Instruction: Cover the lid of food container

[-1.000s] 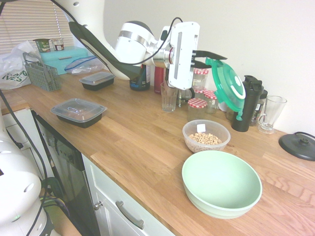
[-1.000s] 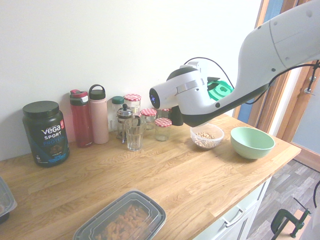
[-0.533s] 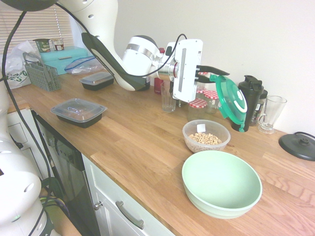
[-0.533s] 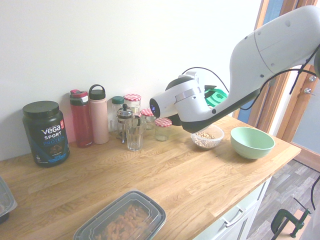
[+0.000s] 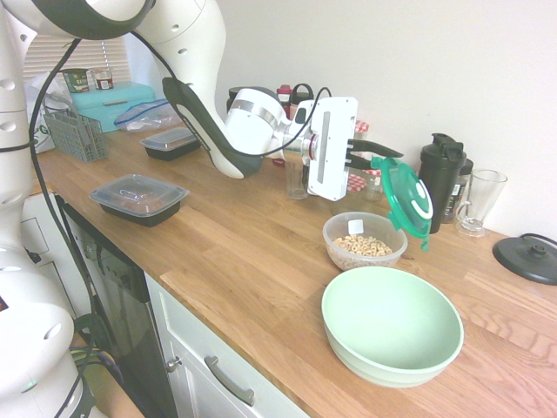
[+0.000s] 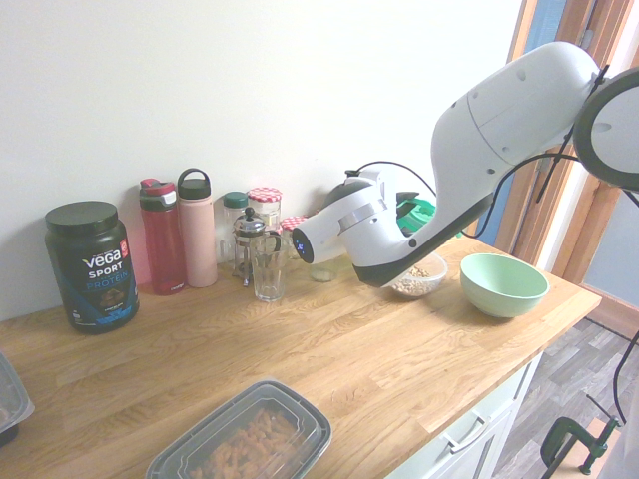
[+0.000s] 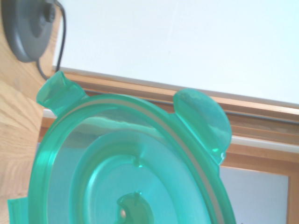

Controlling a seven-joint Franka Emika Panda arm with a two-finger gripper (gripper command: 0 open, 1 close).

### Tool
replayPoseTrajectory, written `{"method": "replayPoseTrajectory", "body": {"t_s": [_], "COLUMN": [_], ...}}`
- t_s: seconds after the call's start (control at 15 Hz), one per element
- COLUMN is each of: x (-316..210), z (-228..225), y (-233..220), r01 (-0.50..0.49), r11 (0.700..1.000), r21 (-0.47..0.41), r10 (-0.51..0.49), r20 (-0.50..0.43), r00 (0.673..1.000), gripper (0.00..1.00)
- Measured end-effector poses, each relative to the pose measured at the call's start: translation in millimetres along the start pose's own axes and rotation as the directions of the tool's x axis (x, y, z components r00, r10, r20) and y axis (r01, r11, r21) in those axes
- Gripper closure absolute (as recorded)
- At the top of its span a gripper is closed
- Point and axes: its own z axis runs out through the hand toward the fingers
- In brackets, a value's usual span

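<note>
My gripper is shut on the upper rim of the lid, a round translucent green disc with clip tabs and a white curved mark. The lid hangs almost on edge, just above and behind the far right rim of the food container. That container is a small clear round tub with cereal rings inside and a white sticker, standing on the wooden counter. From the other side, the arm hides most of the container and the lid. The lid's underside fills the wrist view.
A large mint-green bowl sits close in front of the container. Behind it stand red-checked jars, a glass, a black shaker bottle and a glass mug. A black round kettle base lies far right. Black trays sit left.
The arm has carried the lid down and forward, from high beside the black bottle to just above the container's far rim. The grip stays shut.
</note>
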Motion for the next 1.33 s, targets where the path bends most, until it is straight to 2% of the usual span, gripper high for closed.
{"method": "replayPoseTrajectory", "body": {"t_s": [0.6, 1.0, 1.33], "x": [-18.2, -28.5, -35.8], "z": [-16.0, -20.5, -28.1], "y": [-11.6, -0.6, 3.3], "r01": [0.020, 0.028, 0.037], "r11": [1.000, 0.999, 0.999], "r21": [0.002, -0.033, -0.029], "r10": [-0.020, -0.028, -0.037], "r20": [-0.008, 0.004, 0.012], "r00": [1.000, 1.000, 0.999], "gripper": [1.00, 1.00, 1.00]}}
